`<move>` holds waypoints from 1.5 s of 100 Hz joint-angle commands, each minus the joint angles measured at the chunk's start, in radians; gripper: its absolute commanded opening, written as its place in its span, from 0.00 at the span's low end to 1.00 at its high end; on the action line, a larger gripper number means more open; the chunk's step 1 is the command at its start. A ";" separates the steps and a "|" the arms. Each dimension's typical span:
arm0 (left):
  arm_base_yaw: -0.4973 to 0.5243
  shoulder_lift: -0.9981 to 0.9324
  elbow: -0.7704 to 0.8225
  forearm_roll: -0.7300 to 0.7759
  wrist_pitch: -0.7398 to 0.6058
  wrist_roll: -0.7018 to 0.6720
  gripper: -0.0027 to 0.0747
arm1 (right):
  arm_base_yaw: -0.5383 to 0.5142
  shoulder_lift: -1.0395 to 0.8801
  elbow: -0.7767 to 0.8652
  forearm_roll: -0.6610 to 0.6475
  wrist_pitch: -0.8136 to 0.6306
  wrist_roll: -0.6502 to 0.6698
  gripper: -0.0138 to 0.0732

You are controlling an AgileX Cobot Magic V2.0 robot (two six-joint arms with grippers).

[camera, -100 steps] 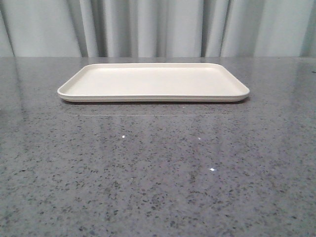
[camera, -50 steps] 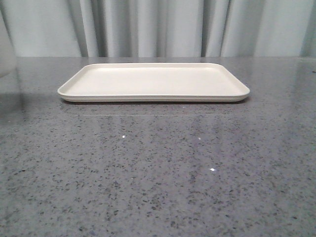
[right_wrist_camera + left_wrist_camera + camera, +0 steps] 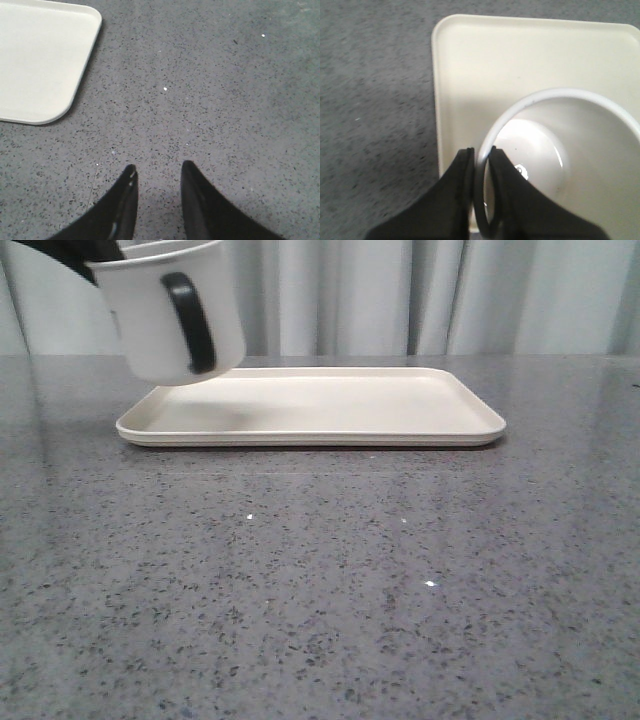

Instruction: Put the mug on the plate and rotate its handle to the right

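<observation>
Hanging tilted in the air above the plate's (image 3: 310, 410) left end, the white mug (image 3: 170, 310) shows its black handle (image 3: 190, 322) toward the camera. The left claw (image 3: 481, 152) pinches the mug's rim, one finger inside and one outside. The right claw (image 3: 157, 172) hovers over bare grey counter (image 3: 225, 100) just beside a plate corner, fingers narrowly parted, holding nothing.

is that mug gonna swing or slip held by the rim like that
Probably it tips: the mug already hangs tilted above the plate. The left pincer pinches only the thin rim wall, so the smooth, glossy-looking surface could slip. It looks rigid, so it should not deform.
</observation>
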 commanded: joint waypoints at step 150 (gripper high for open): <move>-0.132 0.095 -0.277 0.057 -0.087 0.028 0.43 | 0.014 0.000 -0.037 0.004 -0.056 -0.007 0.43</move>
